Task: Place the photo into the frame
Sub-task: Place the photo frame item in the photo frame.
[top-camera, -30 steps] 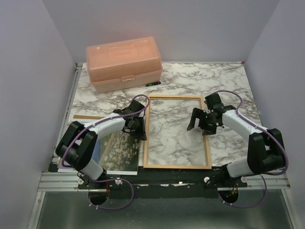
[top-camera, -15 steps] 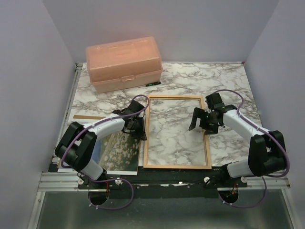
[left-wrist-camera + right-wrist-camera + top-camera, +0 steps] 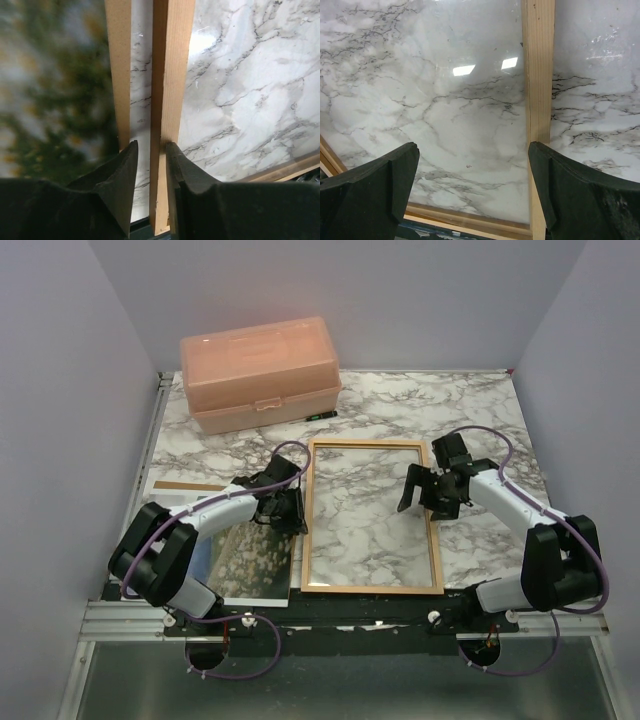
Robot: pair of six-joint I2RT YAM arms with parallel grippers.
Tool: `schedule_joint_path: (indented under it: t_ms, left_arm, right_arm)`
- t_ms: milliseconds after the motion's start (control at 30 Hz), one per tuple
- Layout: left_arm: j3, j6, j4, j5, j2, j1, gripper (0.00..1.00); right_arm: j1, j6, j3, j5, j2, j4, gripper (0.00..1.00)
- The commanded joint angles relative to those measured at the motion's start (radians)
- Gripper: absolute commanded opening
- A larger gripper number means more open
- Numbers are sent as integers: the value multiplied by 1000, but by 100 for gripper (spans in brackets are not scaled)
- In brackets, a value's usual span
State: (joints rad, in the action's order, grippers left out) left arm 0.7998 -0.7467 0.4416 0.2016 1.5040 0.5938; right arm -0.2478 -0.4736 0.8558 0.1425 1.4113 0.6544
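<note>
**Tabletop layout.** The frame [image 3: 436,540] lies flat on the marble tabletop [image 3: 480,400], midway between the left and right edges, with its short bottom rail close to the near edge. The marble shows through its clear pane, which reflects two ceiling lights in the right wrist view. The photo [image 3: 250,555] lies picture-side up toward the near left corner, just beside the frame's left rail and partly under the left arm. A brown backing board [image 3: 185,485] shows as a strip at the photo's far side. A pink plastic box [image 3: 260,373] stands closed at the far left corner. No writing on it can be read.

**Left hand** [image 3: 292,512]. The hand is low at the frame's left rail. In the left wrist view its fingers [image 3: 115,185] are drawn close together, the right one on the rail and the left one over the gap beside the photo. The right finger lies against the wood, and a sliver of marble shows between the left finger and the rail. The rail is not clamped.

**Right hand** [image 3: 420,502]. The hand is released, with its fingers [image 3: 370,195] spread wide and grasping nothing. It hangs over the pane at the frame's right rail, which passes just inside the right finger.
</note>
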Motion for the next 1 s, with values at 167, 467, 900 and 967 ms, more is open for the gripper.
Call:
schedule_joint_path:
  t_ms: [167, 467, 900, 967]
  left_arm:
    - [-106, 27, -57, -14, -42, 12, 41]
    - [-106, 23, -101, 35, -57, 11, 45]
    - [-129, 12, -144, 77, -44, 3, 51]
    - [-121, 12, -144, 77, -23, 3, 51]
  right_arm:
    - [-3, -9, 34, -26, -20, 21, 100]
    - [-4, -12, 38, -76, -12, 37, 100]
    - [-4, -24, -6, -26, 12, 7, 100]
    - [-4, -29, -16, -25, 15, -2, 100]
